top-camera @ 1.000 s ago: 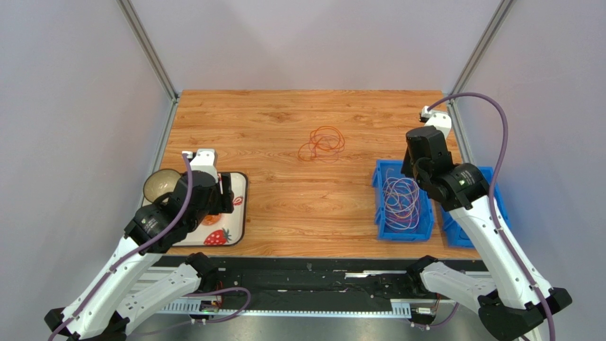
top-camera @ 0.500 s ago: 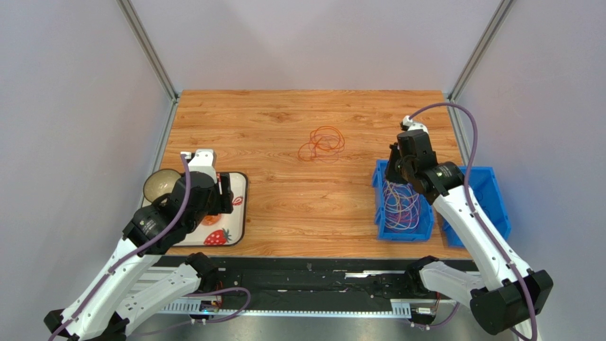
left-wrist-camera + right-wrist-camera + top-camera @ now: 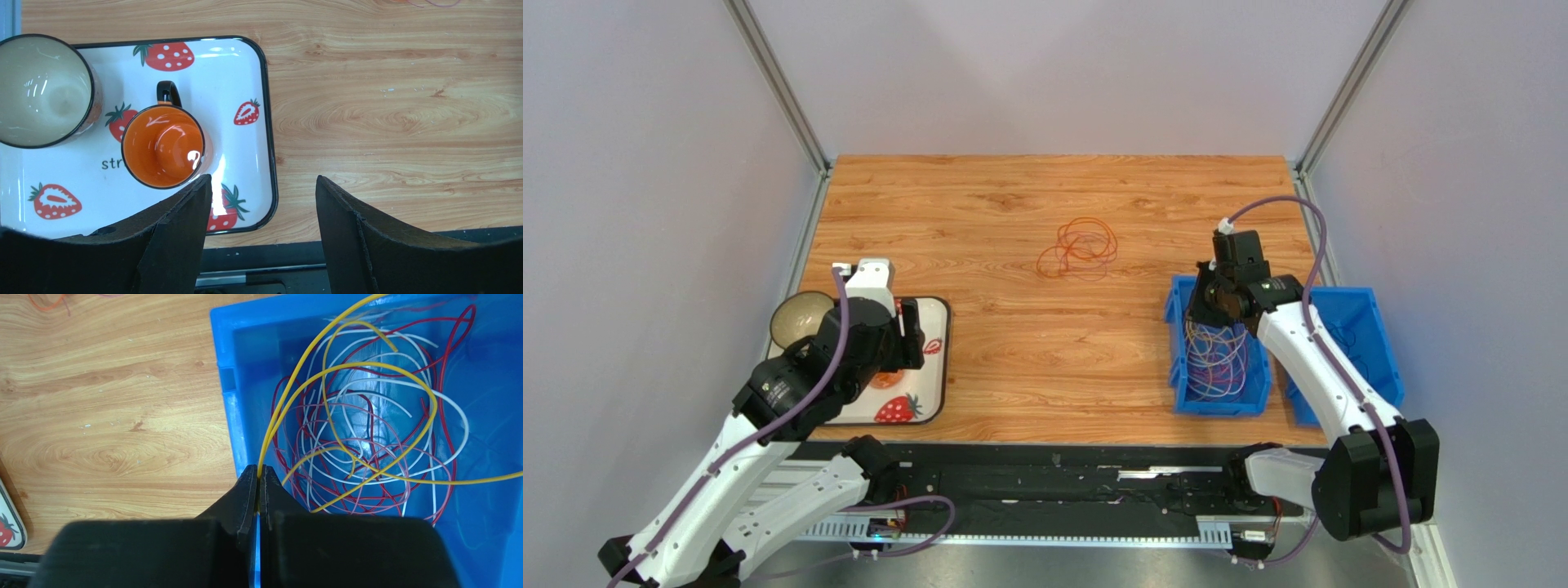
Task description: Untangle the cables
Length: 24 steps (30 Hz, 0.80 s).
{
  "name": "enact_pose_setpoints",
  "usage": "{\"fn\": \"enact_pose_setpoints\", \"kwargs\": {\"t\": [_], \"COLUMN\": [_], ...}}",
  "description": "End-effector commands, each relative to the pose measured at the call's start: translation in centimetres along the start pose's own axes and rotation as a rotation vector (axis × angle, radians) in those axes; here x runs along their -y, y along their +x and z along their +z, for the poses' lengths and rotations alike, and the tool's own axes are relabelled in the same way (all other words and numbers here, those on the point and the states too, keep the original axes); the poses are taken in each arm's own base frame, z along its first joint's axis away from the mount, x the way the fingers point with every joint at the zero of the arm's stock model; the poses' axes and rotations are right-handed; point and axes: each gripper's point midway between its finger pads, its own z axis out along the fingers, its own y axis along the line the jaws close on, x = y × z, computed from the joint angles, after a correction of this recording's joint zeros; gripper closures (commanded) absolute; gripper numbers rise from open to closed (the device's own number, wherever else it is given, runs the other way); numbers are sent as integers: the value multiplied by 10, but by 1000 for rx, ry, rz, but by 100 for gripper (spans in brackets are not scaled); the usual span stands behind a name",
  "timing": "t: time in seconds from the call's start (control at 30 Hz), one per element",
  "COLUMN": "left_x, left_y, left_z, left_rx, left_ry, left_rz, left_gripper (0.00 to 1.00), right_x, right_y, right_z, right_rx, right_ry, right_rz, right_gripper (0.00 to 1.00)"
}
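Nearby, the left gripper (image 3: 263,179) hangs wide open over the tray (image 3: 261,92). The right arm (image 3: 1308,349) reaches forward, wrist down — the right gripper (image 3: 258,473) is pinched on a yellow cable (image 3: 344,366) above the blue bin (image 3: 228,398); orange loops (image 3: 1081,248) lie farther away.

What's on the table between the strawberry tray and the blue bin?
Nothing; the top view shows bare table between tray and bin; orange cables lie farther back.
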Motion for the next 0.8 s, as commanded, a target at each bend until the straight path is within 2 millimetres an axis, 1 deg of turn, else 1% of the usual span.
{"fn": "enact_pose_setpoints", "kwargs": {"t": [0.0, 0.1, 0.23, 0.4, 0.43, 0.53, 0.67, 0.77], "left_x": [2, 2, 2, 3, 3, 2, 2, 2], "left_y": [-5, -4, -3, -4, -4, -4, -4, -4], "left_z": [1, 2, 3, 3, 3, 3, 2, 2], "left_rx": [20, 16, 12, 12, 11, 12, 14, 17], "left_ry": [8, 6, 3, 4, 3, 3, 5, 3], "left_rz": [-4, 1, 1, 2, 4, 2, 2, -3], "left_gripper": [29, 29, 29, 29, 29, 29, 29, 29], "right_x": [3, 11, 22, 27, 29, 31, 32, 30], "right_y": [7, 18, 23, 32, 38, 48, 49, 44], "right_z": [16, 24, 28, 32, 35, 42, 46, 43], "right_rx": [-41, -88, -109, -142, -165, -201, -196, -183], "right_ry": [-9, 22, 66, 76, 80, 83, 85, 75], "right_rz": [33, 56, 78, 90, 93, 100, 112, 114], "right_gripper": [100, 100, 100, 100, 100, 100, 100, 100]}}
